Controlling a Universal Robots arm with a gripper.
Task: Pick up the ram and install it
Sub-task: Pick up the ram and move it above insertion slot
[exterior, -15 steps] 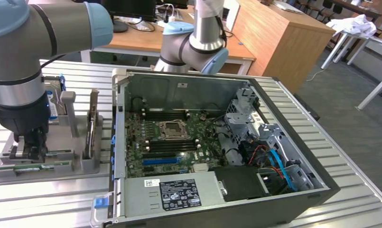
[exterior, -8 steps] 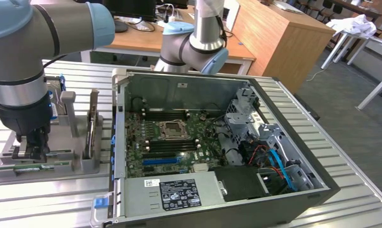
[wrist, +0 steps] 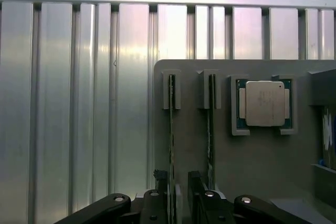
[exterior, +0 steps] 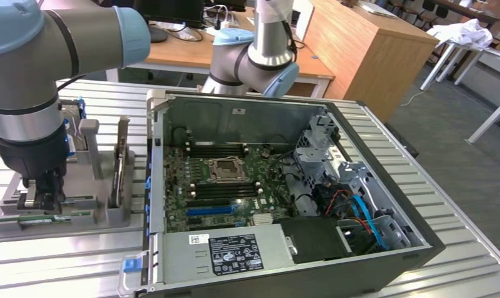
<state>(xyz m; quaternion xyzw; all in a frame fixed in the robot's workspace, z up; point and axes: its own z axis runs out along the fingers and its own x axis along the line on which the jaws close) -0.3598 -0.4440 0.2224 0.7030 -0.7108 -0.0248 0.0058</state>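
— Slatted aluminium tabletop (wrist: 63, 108) fills my wrist feed, bright ribs running off past the grey holder (wrist: 252, 166).
— Where's your pincer?
— The pincer (wrist: 177, 182) is down over that holder with its fingers apart. The ram stick (wrist: 171, 129) stands on edge in its slot, right in the gap between them. It sits hard by one finger, and I see dark space between it and the other. I judge it straddled, not clamped.
— How does the stick lie?
— Its long axis runs straight out ahead of the pincer, along the line of the gap, so the fingers face its two flat sides. That's the relation the grasp turns on, and it looks square to me.
— Anything crowding it?
— A second stick (wrist: 211, 129) stands in the neighbouring slot, parallel, just outside the finger with the dark space. Farther out on that side, a processor (wrist: 265, 103) lies flat in its pocket.
— And beyond the holder?
— On the exterior view the open computer case (exterior: 233, 118) sits well off to one side of the pincer. The motherboard (exterior: 183, 180) is inside it, with long dark memory slots (exterior: 220, 149) flanking the socket (exterior: 227, 169).
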